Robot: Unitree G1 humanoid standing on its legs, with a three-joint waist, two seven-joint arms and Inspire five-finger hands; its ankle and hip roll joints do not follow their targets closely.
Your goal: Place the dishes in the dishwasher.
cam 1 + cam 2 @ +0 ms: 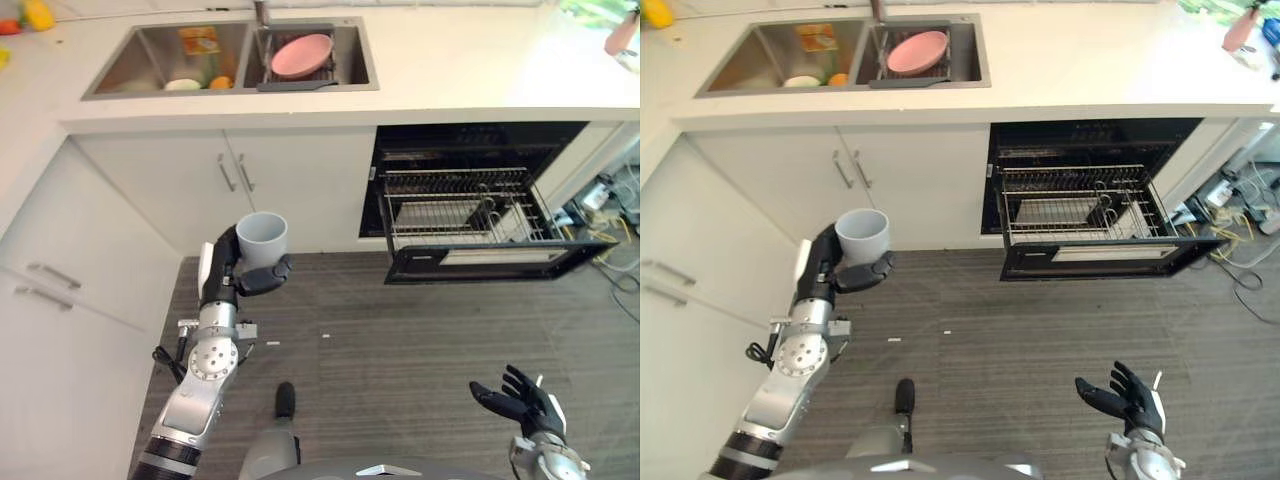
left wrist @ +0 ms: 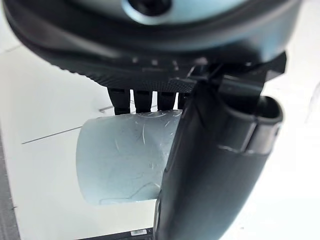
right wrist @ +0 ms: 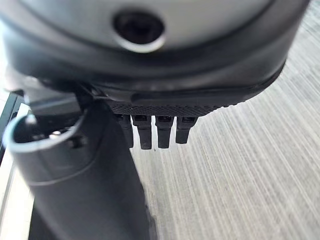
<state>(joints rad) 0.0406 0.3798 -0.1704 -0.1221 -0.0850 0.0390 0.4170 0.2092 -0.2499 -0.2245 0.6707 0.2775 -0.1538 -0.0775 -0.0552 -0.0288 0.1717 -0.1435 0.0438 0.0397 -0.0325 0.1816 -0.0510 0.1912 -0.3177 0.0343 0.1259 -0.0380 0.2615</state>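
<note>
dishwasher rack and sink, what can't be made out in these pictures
- Dishwasher rack, eye views: the cavity's top edge hides its back, and a dark item among the wires is too small to identify.
- Sink, left basin: items too small to name.
- Cup, left wrist view: the left robot hand covers one side.

left hand (image 1: 240,270) partly behind cup (image 1: 262,238), sink (image 1: 120,70) items unclear

Bright, even daylight; the white countertop (image 1: 470,70) at the top of the frame is washed out, with glare strongest at the upper right. Straight cabinet edges bow toward the frame borders. In both wrist views the near hand bulk is blurred.
</note>
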